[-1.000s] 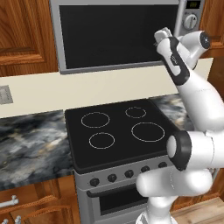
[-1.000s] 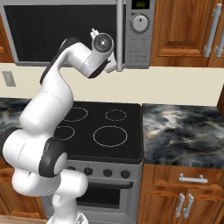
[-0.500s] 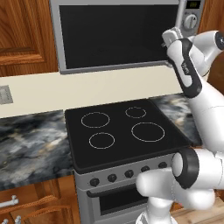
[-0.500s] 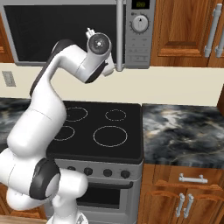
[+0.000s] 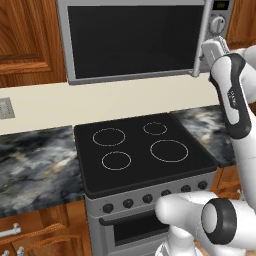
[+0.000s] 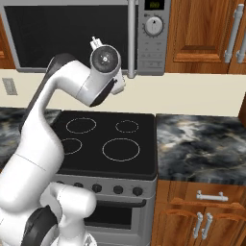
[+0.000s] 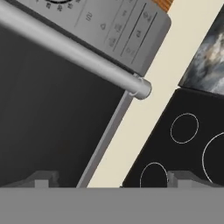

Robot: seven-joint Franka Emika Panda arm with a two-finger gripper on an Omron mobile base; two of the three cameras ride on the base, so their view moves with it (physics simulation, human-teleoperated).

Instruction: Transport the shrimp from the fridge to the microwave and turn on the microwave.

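The microwave (image 5: 130, 40) (image 6: 67, 33) hangs above the stove with its black glass door (image 7: 52, 131) closed. Its grey bar handle (image 5: 204, 30) (image 6: 130, 38) (image 7: 74, 52) runs beside the panel with the round knob (image 6: 153, 26) (image 5: 217, 24). My gripper (image 5: 207, 54) (image 7: 113, 179) is open and empty, just in front of the handle's lower end, and its fingertips (image 7: 41, 179) stand wide apart. The shrimp and the fridge are out of view.
A black-topped stove (image 5: 140, 150) (image 6: 105, 139) with an oven sits directly below the microwave. Dark marble counters (image 5: 35, 165) (image 6: 202, 144) flank it. Wooden cabinets (image 6: 202, 29) (image 5: 25, 40) stand on both sides of the microwave and below the counters. A wall outlet (image 5: 6, 107) is at left.
The arm has swung so the hand moved rightward in the left base view, away from the microwave and its handle. The gripper stays open and the door stays closed.
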